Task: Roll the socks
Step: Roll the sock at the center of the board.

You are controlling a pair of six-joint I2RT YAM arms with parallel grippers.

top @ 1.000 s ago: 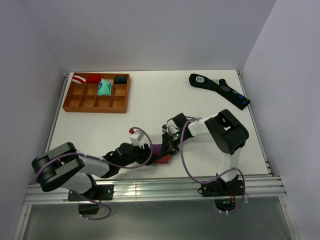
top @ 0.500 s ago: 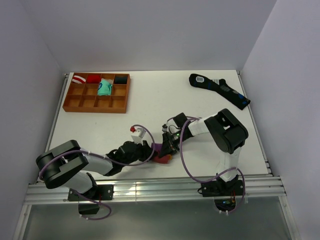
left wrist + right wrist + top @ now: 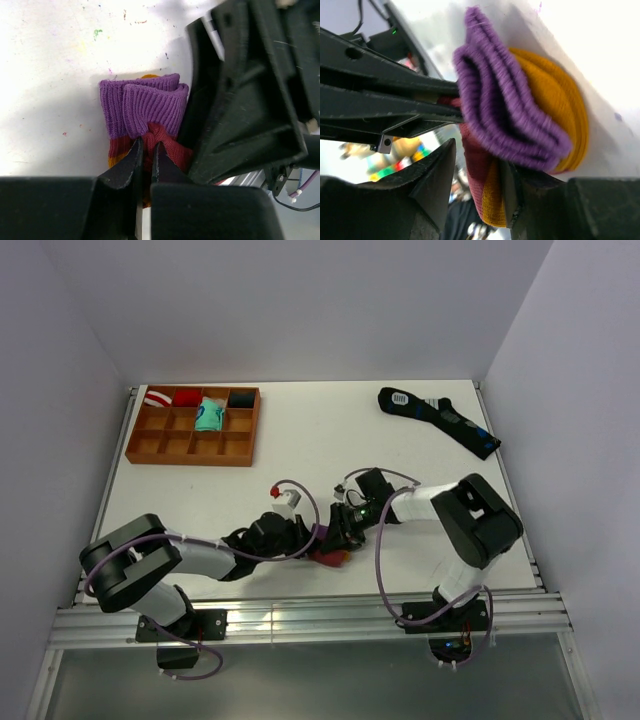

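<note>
The socks (image 3: 329, 551) lie as a partly rolled maroon bundle with a purple cuff (image 3: 142, 107) and orange patches (image 3: 560, 110), near the table's front edge between the two arms. My left gripper (image 3: 311, 538) comes from the left and is shut on a maroon fold just below the cuff (image 3: 146, 145). My right gripper (image 3: 340, 533) meets it from the right. Its jaws (image 3: 479, 155) stand apart around the bundle's maroon and orange end, one finger (image 3: 507, 175) against the fabric and the other clear of it. The right gripper's black body (image 3: 240, 100) fills the right of the left wrist view.
A wooden compartment tray (image 3: 240, 448) at the back left holds small rolled bundles (image 3: 208, 414). A long black sock with blue marks (image 3: 440, 420) lies at the back right. The aluminium rail (image 3: 300, 615) runs just in front of the bundle at the table's near edge.
My left gripper has shut on the sock bundle and pushed a little to the right. My right gripper's jaws have widened, and the right arm's elbow has swung rightward.
</note>
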